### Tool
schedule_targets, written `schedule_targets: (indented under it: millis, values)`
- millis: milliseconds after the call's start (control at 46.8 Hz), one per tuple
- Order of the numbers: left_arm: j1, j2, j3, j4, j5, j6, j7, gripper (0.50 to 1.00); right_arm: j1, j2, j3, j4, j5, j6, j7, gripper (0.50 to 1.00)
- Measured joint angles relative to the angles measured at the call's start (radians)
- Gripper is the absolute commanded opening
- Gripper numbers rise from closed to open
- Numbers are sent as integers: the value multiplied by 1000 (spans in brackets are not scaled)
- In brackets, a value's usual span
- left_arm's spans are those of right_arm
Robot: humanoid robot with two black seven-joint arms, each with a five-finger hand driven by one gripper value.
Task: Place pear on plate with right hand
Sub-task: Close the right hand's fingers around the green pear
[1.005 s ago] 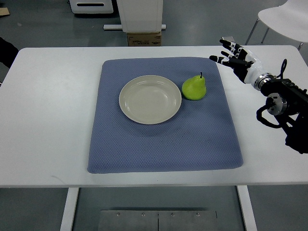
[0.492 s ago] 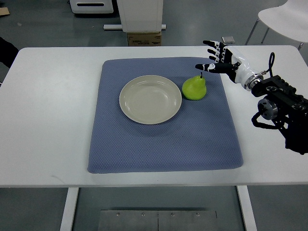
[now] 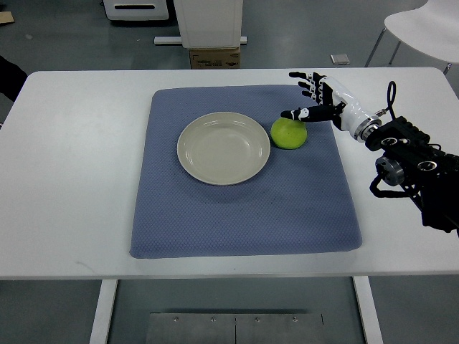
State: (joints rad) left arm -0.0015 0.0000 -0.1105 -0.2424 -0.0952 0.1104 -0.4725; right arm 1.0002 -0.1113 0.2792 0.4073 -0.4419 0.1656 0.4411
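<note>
A green pear (image 3: 287, 134) lies on the blue mat (image 3: 244, 208), just right of the cream plate (image 3: 224, 147), which holds nothing. My right hand (image 3: 310, 97) reaches in from the right edge and hovers over the pear's top, fingers spread and open, the thumb tip above the pear's upper edge. The hand hides the pear's stem. No contact with the pear is clear. The left arm is out of view.
The white table (image 3: 72, 172) carries the mat. A white chair (image 3: 423, 29) stands at the back right, a cardboard box (image 3: 214, 57) and a white stand behind the table's far edge. A dark object (image 3: 8, 75) shows at the left edge.
My right hand has moved left and slightly toward the pear, from beyond the mat's right corner to directly above the pear. The pear and plate have not moved.
</note>
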Motion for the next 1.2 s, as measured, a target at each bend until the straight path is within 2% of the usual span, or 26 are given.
schedule_targets:
  millis: [535, 834, 1198]
  values:
    - [0, 0, 0, 0, 0, 0, 0, 1000, -10, 17, -79, -18, 0, -1, 69, 993]
    - [0, 0, 0, 0, 0, 0, 0, 1000, -32, 38, -89, -20, 1, -30, 85, 991]
    - [0, 0, 0, 0, 0, 0, 0, 1000, -55, 76, -98, -82, 1, -45, 112, 987]
